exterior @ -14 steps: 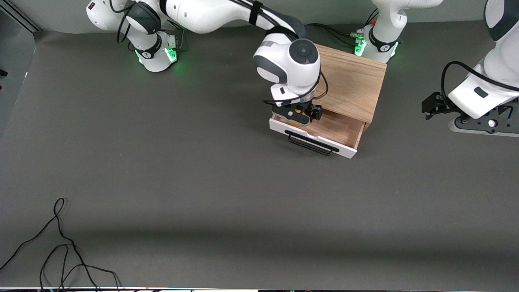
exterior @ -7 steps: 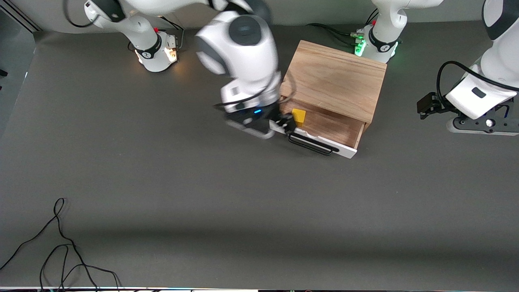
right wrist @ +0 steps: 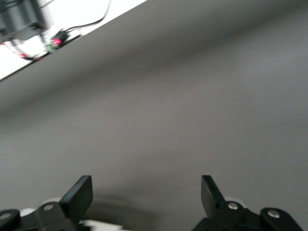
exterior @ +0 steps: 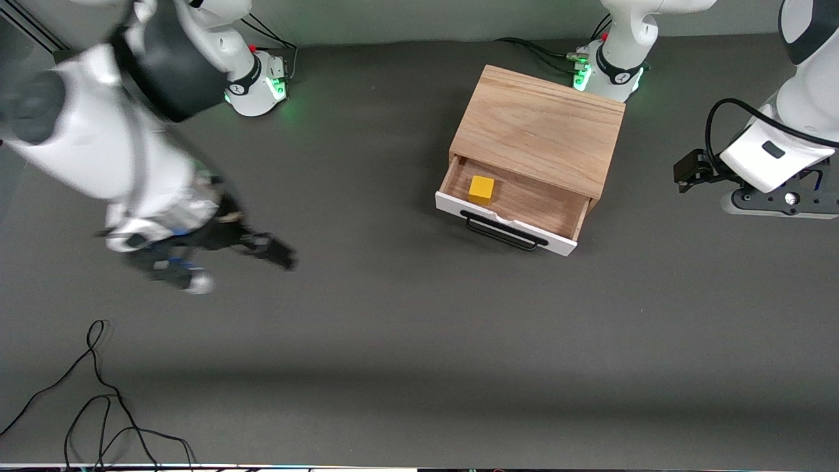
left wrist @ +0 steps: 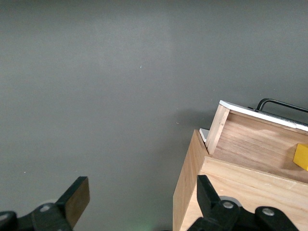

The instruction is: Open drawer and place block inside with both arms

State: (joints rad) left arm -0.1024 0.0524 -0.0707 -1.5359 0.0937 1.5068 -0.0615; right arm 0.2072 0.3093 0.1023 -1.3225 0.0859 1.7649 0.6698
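The drawer (exterior: 532,204) is pulled out of the oak-grain wooden box (exterior: 541,128), its white front and black bar handle (exterior: 503,233) facing the front camera. The yellow block (exterior: 482,189) lies inside it, toward the right arm's end, touched by nothing. My right gripper (exterior: 242,265) is open and empty, blurred, over bare table well off toward the right arm's end; its wrist view shows the right gripper (right wrist: 147,190) over grey mat only. My left gripper (left wrist: 142,192) is open and empty over the table beside the box (left wrist: 226,192), with the drawer (left wrist: 250,139) and block (left wrist: 302,156) in sight.
A loose black cable (exterior: 98,393) lies on the mat near the front camera at the right arm's end. The two arm bases (exterior: 252,78) (exterior: 606,69) stand along the edge farthest from the front camera. The left arm (exterior: 780,157) waits beside the box.
The right gripper left the block in the drawer and swung quickly away toward the right arm's end of the table. The left arm has hardly moved.
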